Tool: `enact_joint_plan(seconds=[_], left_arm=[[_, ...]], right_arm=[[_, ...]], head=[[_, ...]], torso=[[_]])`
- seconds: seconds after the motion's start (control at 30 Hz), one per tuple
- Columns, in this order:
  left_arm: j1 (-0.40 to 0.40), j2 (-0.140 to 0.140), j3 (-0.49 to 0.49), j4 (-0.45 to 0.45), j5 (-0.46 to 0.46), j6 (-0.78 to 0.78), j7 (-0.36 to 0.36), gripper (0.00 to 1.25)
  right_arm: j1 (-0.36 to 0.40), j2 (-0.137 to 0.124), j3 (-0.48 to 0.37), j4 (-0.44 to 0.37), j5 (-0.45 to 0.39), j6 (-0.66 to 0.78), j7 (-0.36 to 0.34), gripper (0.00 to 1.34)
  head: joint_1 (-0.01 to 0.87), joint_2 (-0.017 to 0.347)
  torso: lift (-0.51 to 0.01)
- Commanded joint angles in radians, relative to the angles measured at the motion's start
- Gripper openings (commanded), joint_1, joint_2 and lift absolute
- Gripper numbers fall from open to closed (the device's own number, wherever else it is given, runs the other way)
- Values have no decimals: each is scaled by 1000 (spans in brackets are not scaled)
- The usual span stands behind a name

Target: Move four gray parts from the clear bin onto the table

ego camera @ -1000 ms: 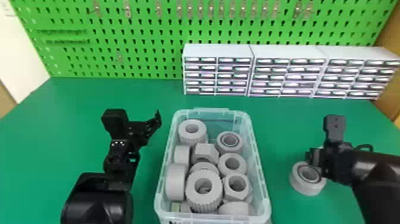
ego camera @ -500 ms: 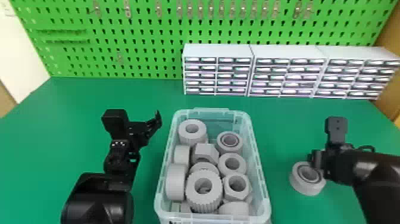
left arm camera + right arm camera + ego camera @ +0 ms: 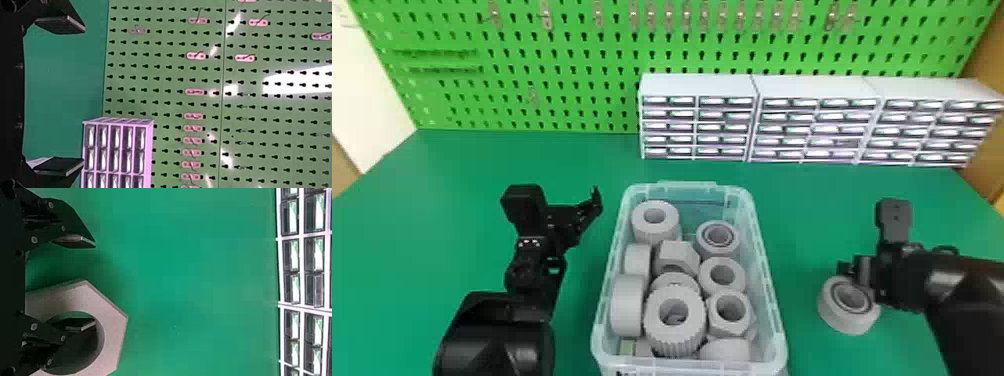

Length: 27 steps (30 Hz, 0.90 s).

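My left gripper (image 3: 574, 220) is left of the clear bin (image 3: 768, 270) in the head view. In the left wrist view, the left gripper (image 3: 83, 96) is open and empty. Several gray parts (image 3: 674, 320) fill the bin. Right of it, a round gray part (image 3: 849, 312) sits on the table, with my right gripper (image 3: 853, 270) just behind and above. The right wrist view has the right gripper (image 3: 95, 283) open; a hexagonal gray part (image 3: 111, 333) lies close by, one finger overlapping its hole. Whether that finger is inside cannot be told.
Green table (image 3: 812, 200) surrounds the bin. White drawer cabinets (image 3: 702, 87) stand along the back right, in front of a green pegboard (image 3: 582, 80) with metal hooks.
The right gripper has shifted slightly downward in the head view, and a pale patch behind it has gone from sight. Left arm, bin and round part have kept their places.
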Motion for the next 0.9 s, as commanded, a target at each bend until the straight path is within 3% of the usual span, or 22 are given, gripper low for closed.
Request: enact_joint_plan(seconds=[0.0,0.47,0.87], left_arm=[[2,1,1,0,1,0,0,1146],[7,1,3,0,3,0,0,1146],[8,1,0,0,1,0,1,1146]], right_arm=[[-4,2,2,-21,-4,29,0,796],[-24,16,8,-120,5,124,0,796],[-32,-9,53,-197,-83,142,0,796]], head=[[693,72],[693,72],[693,72]], torso=[[-52],[-52],[-52]])
